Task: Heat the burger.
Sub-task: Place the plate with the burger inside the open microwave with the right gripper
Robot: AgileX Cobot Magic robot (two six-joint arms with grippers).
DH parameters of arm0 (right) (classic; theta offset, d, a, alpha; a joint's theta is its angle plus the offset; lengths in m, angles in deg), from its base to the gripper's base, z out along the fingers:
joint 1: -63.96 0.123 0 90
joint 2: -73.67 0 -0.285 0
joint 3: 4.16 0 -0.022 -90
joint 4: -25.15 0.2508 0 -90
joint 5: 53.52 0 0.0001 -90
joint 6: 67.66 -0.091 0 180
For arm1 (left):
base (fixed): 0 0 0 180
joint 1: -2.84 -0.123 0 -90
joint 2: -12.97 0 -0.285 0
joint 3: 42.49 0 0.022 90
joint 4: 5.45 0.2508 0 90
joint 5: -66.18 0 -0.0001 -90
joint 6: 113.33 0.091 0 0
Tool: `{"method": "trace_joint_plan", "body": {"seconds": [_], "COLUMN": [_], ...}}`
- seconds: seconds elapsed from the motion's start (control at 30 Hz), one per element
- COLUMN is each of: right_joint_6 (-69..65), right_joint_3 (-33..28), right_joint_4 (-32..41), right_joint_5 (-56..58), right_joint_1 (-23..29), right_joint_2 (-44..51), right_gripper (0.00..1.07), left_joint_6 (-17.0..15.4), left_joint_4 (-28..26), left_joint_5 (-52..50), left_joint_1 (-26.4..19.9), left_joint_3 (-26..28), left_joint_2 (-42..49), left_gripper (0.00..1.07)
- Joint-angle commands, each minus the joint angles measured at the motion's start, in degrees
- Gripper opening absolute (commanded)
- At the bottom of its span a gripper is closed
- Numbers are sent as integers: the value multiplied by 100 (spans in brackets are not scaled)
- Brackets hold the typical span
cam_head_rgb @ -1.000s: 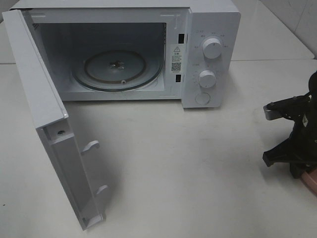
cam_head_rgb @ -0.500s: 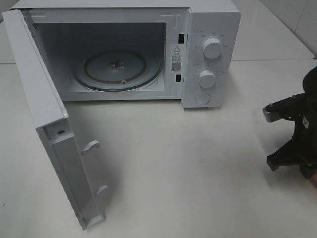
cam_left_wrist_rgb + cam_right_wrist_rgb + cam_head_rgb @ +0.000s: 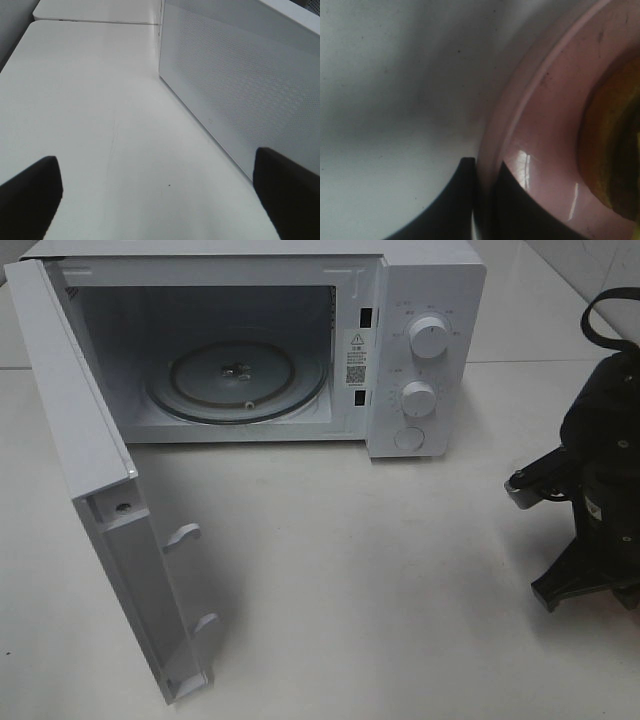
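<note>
The right gripper (image 3: pixel 482 172) is clamped on the rim of the pink plate (image 3: pixel 545 125), likely so the burger (image 3: pixel 612 142), just beyond its tips on that plate, travels untouched. The left gripper (image 3: pixel 160 200) stands wide apart, empty.

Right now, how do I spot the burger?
Find the white microwave, then the black arm to its right. Its pincer grips a pink plate by the rim. The burger sits on that plate: brownish and lumpy, not smooth pink.
</note>
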Motion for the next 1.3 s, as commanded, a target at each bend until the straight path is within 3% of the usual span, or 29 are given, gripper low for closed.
{"method": "trace_joint_plan", "body": {"seconds": [0.03,0.57,1.0,1.3], "right_joint_6": [-74,-189,-470,-544], "right_joint_3": [0,0,0,0], "right_joint_4": [-321,-424,-384,-384], "right_joint_5": [344,1146,1730,1937], "right_joint_1": [103,1192,2779,3587], "right_joint_2": [258,1026,1215,1215], "right_gripper": [0,0,0,0], "left_joint_6": [-23,-23,-23,-23], "left_joint_4": [11,11,11,11], "left_joint_5": [-46,-46,-46,-46], "left_joint_1": [17,17,17,17], "left_joint_3": [-23,-23,-23,-23], "left_joint_2": [143,143,143,143], "left_gripper": [98,98,98,98]}}
